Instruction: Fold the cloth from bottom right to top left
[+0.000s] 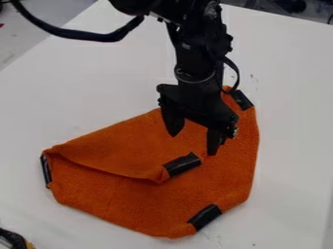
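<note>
The black gripper (194,141) hangs from the top over the upper middle of the orange cloth, its two fingers spread apart with nothing between them. The orange cloth (143,204) lies on the white table, with a flap (123,146) folded over its upper left part. That flap's corner, marked with black tape (182,164), rests near the cloth's middle, just below the fingers. More black tape marks the bottom right corner (205,217), the left corner (46,170) and the upper right corner (242,99).
The white table (84,102) extends around the cloth on all sides. A black and yellow object (14,240) is at the lower left edge. A black cable (71,34) loops beside the arm at the upper left.
</note>
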Controlling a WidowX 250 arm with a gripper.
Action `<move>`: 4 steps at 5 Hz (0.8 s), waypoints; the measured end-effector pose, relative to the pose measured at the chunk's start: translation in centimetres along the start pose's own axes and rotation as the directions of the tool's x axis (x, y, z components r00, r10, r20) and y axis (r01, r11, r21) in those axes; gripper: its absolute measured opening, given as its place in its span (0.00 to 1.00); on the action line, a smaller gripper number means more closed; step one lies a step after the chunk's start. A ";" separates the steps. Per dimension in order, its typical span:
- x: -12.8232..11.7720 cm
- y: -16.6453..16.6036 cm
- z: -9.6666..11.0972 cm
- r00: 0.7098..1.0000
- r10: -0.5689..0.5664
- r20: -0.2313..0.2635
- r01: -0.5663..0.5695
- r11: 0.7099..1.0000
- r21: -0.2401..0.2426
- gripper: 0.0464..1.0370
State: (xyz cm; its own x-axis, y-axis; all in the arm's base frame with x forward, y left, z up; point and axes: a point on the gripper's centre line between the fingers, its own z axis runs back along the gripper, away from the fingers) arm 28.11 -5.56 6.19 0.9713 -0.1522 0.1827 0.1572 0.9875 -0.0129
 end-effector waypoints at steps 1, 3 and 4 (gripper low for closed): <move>-0.4 0.0 -0.5 1.000 0.008 -0.023 -0.008 1.000 0.001 0.96; -3.4 -3.0 -1.3 0.996 0.077 -0.041 -0.077 0.997 0.014 0.96; -4.7 -4.8 -1.3 0.992 0.108 -0.060 -0.109 0.994 -0.012 0.96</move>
State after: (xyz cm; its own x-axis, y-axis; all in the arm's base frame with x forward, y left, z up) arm 23.01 -9.67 4.15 0.9916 -0.0465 0.1205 0.0522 0.9976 -0.0448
